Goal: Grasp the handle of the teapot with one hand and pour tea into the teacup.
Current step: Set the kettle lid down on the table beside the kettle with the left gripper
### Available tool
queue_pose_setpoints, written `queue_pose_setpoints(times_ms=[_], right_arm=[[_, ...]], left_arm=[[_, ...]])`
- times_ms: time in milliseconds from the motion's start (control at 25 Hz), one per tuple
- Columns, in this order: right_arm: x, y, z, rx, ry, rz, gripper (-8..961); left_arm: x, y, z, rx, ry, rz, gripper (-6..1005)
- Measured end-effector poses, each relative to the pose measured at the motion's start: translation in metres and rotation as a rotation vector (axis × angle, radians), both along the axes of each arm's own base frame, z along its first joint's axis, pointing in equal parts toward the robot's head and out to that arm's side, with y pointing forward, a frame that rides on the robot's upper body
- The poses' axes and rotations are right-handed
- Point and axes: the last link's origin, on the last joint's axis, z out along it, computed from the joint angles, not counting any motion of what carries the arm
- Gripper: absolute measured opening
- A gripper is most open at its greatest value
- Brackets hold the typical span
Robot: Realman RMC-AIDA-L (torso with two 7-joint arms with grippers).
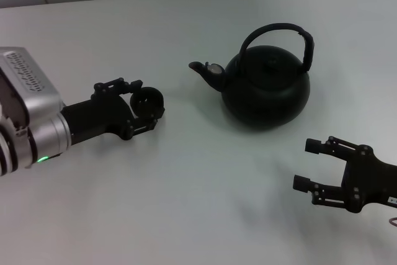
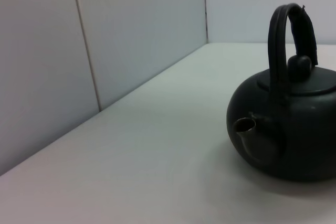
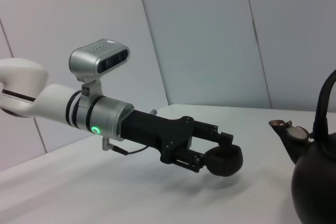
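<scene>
White table (image 1: 186,203): it carries the teapot and fills the head view.
Teapot (image 1: 267,91): matte black and round, standing upright on the table at about 1 o'clock from the centre of the head view; its short spout (image 1: 205,72) points to 9 o'clock, toward the left gripper.
Handle (image 1: 279,32): a thick black hoop arched over the knobbed lid; nothing touches it.
Left gripper (image 1: 146,107): at 9 o'clock, above the table, its fingers clenched around the teacup.
Right gripper (image 1: 313,166): at 4 o'clock, near the teapot but apart from it, fingers spread and holding nothing.
Teacup (image 3: 223,160): small, black, held off the table, well apart from the spout.
</scene>
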Motion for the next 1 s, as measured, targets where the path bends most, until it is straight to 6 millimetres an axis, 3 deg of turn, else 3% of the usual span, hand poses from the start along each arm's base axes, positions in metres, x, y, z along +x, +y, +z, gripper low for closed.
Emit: queue_pose_setpoints(times_ms=[1000], right_arm=[[-0.001, 0.002, 0.0, 0.003, -0.005, 0.005, 835]], left_arm=[[-0.001, -0.001, -0.013, -0.039, 0.046, 0.008, 722]])
